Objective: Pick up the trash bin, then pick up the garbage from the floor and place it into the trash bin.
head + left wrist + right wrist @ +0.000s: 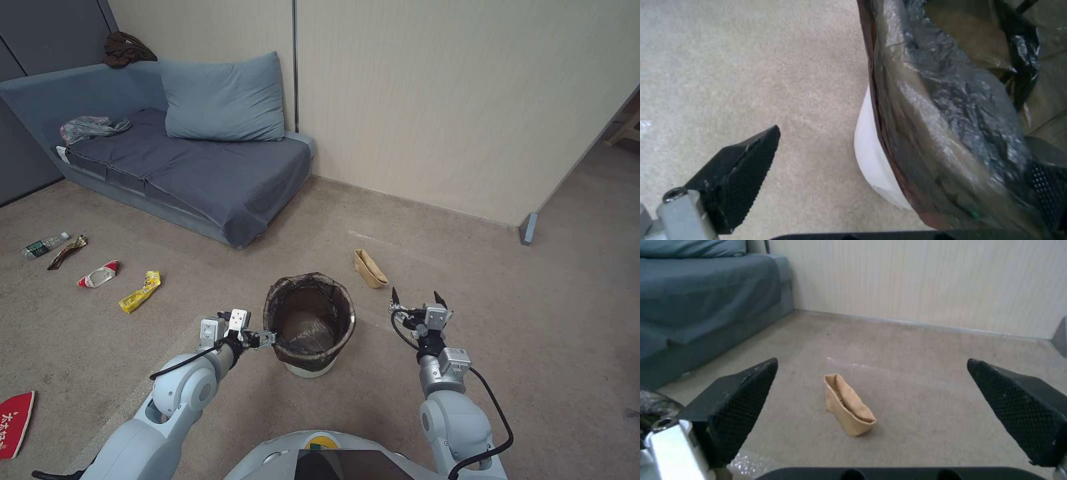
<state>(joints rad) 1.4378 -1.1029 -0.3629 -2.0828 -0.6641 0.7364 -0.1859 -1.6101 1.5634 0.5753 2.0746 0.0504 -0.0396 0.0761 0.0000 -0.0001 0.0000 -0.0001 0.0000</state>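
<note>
Reaching toward the trash bin (309, 325), the left end effector (265, 338) is sitting right at the bin's near-left rim, its fingers standing spread apart; in the left wrist view one black finger (735, 175) is hanging over bare carpet while the bagged wall of the bin (947, 140) is filling the space just beside it, with the other finger partly hidden behind the liner, so whether it is touching the bag cannot be told. The bin is standing upright on the floor (520, 347), its dark liner folded over the rim and the white base showing below.

On the other side of the bin, well apart from it, the right end effector (419, 297) is hovering with its fingers opened wide and holding nothing. Just ahead of it, between its two fingertips as the right wrist view shows, a tan paper bag (848, 404) is lying on the carpet.

Farther off to the left of the left end effector, a yellow wrapper (140, 291), a red-and-white snack bag (99, 274), a dark wrapper (67, 251) and a clear bottle (43, 245) are lying in a loose row on the floor. Beyond them a blue sofa (200, 167) is sitting against the wall (467, 100).
</note>
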